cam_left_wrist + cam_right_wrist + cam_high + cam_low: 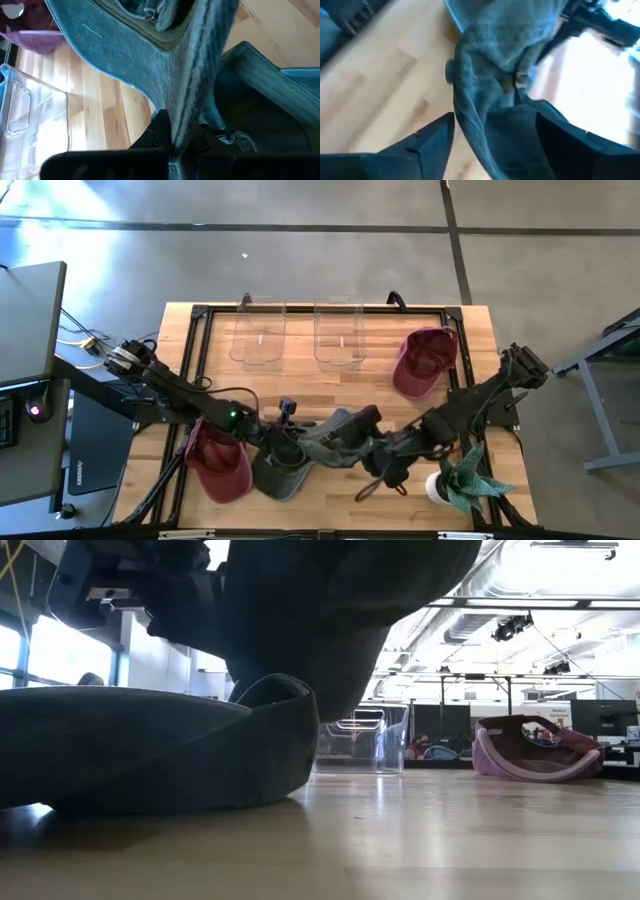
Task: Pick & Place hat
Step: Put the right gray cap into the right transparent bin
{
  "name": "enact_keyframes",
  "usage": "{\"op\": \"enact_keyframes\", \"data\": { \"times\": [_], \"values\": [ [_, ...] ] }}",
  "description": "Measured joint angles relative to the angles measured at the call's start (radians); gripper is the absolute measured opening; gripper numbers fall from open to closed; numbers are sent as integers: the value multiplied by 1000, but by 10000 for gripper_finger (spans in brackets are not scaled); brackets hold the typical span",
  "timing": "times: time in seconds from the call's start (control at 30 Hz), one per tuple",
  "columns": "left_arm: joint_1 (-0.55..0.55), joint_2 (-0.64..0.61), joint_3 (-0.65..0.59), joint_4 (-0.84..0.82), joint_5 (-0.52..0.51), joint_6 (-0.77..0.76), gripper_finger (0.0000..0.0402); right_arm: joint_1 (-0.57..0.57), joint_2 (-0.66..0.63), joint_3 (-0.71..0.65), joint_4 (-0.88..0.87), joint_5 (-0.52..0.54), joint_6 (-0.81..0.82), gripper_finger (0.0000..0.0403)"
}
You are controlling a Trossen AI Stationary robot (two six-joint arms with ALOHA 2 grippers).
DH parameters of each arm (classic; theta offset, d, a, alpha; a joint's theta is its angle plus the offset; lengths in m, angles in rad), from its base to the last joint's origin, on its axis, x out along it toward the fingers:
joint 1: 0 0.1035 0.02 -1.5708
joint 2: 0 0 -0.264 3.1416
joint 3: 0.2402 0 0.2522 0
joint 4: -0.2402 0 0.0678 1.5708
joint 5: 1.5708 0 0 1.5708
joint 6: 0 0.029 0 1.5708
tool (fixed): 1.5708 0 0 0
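Observation:
A grey-green hat [312, 446] hangs crumpled in the air near the table's front edge, between my two arms. Below it, another green hat fills the left of the low view [150, 750], its underside on the wood. My left gripper [266, 436] is at the held hat's left end and is shut on its cloth [150, 60]. My right gripper [388, 452] is at the hat's right end and is open. Its fingers [427, 142] stand wide apart with hat cloth [500, 75] hanging between them. My left gripper pinches a raised ridge of the grey-green hat's cloth [182, 117] between its two fingers, coming from the table's left and slanting down. The cloth runs up and away from the fingers, while the hat's lower part hangs above the table. My right gripper has the hat's cloth between its open fingers; I cannot tell whether a finger touches it.
A maroon hat [220, 462] lies front left beside my left arm. Another maroon hat [425, 360] lies back right and shows in the low view [530, 750]. Two clear bins [258, 335] [338, 332] stand at the far edge. A potted plant [462, 482] stands front right.

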Motion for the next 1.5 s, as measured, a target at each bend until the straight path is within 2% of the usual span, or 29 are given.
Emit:
{"op": "enact_keyframes", "data": {
  "times": [0.1,0.17,0.23,0.3,0.4,0.53,0.63,0.73,0.8,0.87,1.07,1.13,1.2,1.27,1.33,1.5],
  "values": [
    [0,0,0,13,15,7,0,17,22,0,-98,108,-50,290],
    [0,0,0,12,16,7,0,21,47,0,-102,167,-80,290],
    [0,0,0,13,16,9,0,20,72,-1,-90,168,-129,289],
    [0,0,0,13,15,10,0,20,95,-1,-85,124,-150,276],
    [0,0,0,11,-14,11,0,12,120,-2,-95,-1,-104,228],
    [0,0,0,13,-61,18,0,-3,122,-2,-105,-139,-16,136],
    [0,0,0,13,-62,25,0,-10,113,-2,-100,-115,-5,80],
    [0,0,0,13,-70,22,0,-9,96,26,-115,-58,23,63],
    [0,0,0,14,-75,18,0,-11,78,50,-122,-39,54,73],
    [1,0,0,17,-76,17,0,-14,63,69,-109,-23,95,101],
    [1,0,0,40,-134,1,0,-16,71,51,16,-64,123,219],
    [1,0,0,39,-154,-15,0,-15,84,33,47,-42,127,239],
    [1,0,0,41,-178,-23,0,-13,94,6,84,-9,123,241],
    [1,0,0,50,-199,-24,0,-13,95,-17,134,2,122,223],
    [1,0,0,72,-218,-24,0,-16,95,-38,175,-1,128,182],
    [1,0,0,82,-232,-21,4,-21,95,-45,198,-1,146,28]
  ]
}}
